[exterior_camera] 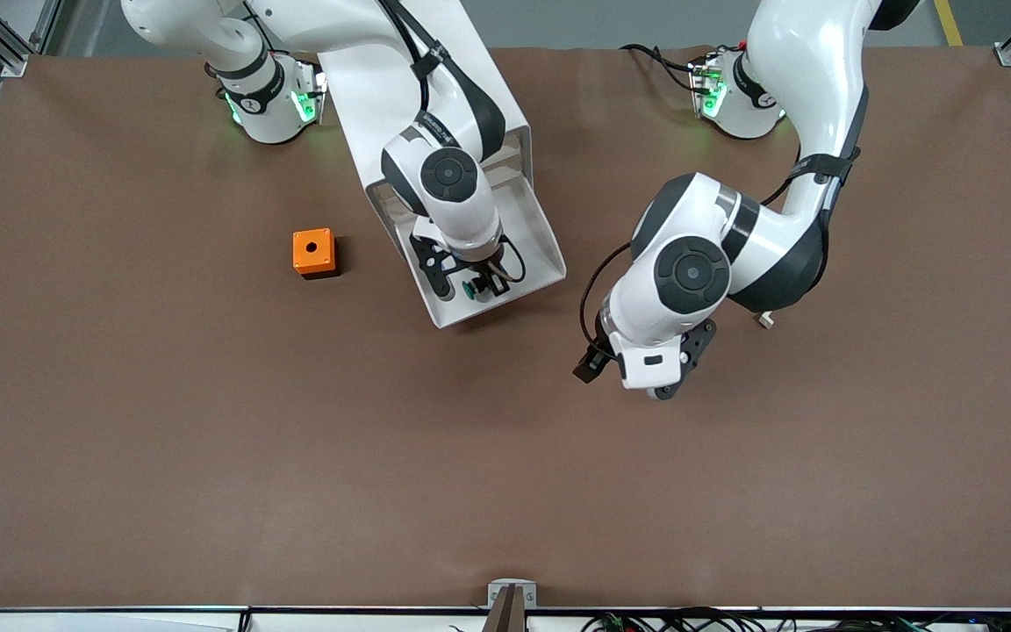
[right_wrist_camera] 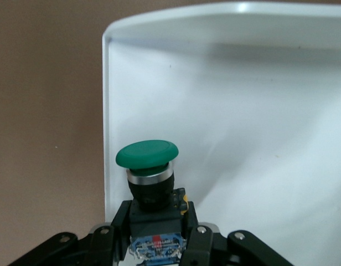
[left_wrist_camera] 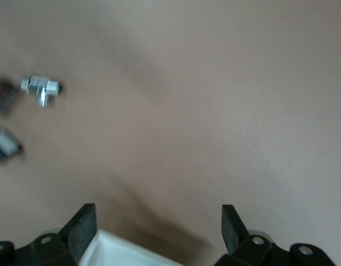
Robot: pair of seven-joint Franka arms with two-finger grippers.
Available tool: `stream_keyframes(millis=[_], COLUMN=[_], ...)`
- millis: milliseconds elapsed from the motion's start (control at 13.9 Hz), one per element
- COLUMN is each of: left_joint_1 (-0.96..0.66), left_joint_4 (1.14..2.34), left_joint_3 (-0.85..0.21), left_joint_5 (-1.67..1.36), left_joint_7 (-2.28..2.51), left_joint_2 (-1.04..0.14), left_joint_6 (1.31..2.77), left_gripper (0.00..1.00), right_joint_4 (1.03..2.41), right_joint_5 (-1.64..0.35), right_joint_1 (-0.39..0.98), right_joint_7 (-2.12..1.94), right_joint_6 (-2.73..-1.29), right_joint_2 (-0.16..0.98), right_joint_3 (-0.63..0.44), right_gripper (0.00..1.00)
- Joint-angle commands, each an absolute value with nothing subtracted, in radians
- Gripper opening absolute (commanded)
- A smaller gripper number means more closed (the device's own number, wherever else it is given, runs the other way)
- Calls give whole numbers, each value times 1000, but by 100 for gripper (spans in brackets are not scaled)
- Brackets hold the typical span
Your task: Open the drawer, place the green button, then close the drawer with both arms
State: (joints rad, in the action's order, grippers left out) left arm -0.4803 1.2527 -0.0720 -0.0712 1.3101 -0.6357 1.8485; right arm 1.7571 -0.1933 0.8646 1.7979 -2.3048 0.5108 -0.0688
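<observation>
The drawer (exterior_camera: 542, 239) is pulled out of the white cabinet (exterior_camera: 365, 96) toward the front camera. My right gripper (exterior_camera: 474, 286) is over its front part, shut on the button (exterior_camera: 473, 288). In the right wrist view the green cap of the button (right_wrist_camera: 147, 154) stands above the black body, which is clamped between the fingers of the right gripper (right_wrist_camera: 156, 224), with the drawer floor (right_wrist_camera: 242, 111) beneath. My left gripper (exterior_camera: 668, 382) hangs over bare table beside the drawer, toward the left arm's end. Its fingers (left_wrist_camera: 82, 227) are wide open and hold nothing.
An orange box with a hole (exterior_camera: 314, 253) sits on the table toward the right arm's end, beside the drawer. A small white part (exterior_camera: 766, 320) lies under the left arm. A silver fitting (left_wrist_camera: 42, 88) shows in the left wrist view.
</observation>
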Motion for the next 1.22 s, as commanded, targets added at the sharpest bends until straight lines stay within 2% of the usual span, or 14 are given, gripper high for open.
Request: stream_keyframes(millis=[0, 432, 504, 576, 648, 720, 792, 936, 1153], left_joint_1=[-468, -476, -482, -498, -508, -527, -535, -564, -575], left_joint_4=[1259, 1269, 1269, 1269, 1270, 1270, 1270, 1270, 1278], left_joint_3=[-66, -69, -71, -71, -72, -72, -72, -81, -81], left_joint_5=[-5, -5, -3, -6, -8, -14, -14, -23, -83], left_joint_7=[1093, 790, 787, 787, 787, 790, 790, 795, 792], left_joint_2=[-661, -727, -741, -749, -762, -778, -791, -819, -833], left_joint_6=[1926, 1997, 2006, 2022, 2043, 2060, 2068, 2069, 2069], left_gripper=[99, 99, 99, 99, 99, 99, 99, 99, 99], right_joint_4=[1733, 1697, 1697, 1695, 1692, 1681, 1671, 1634, 1540], right_joint_5=[-222, -222, -222, -222, -222, -222, -221, -221, -219], right_joint_1=[885, 888, 893, 891, 885, 882, 882, 874, 830], right_joint_7=[1812, 1830, 1825, 1822, 1815, 1813, 1807, 1735, 1538], right_joint_6=[-2301, -2298, -2298, -2296, -2293, -2292, -2289, -2243, -2062], right_joint_2=[526, 572, 572, 572, 572, 572, 572, 571, 562], right_joint_3=[-80, -80, -80, -80, -80, -80, -80, -80, -81], right_gripper=[0, 0, 4, 20, 44, 93, 100, 100, 100])
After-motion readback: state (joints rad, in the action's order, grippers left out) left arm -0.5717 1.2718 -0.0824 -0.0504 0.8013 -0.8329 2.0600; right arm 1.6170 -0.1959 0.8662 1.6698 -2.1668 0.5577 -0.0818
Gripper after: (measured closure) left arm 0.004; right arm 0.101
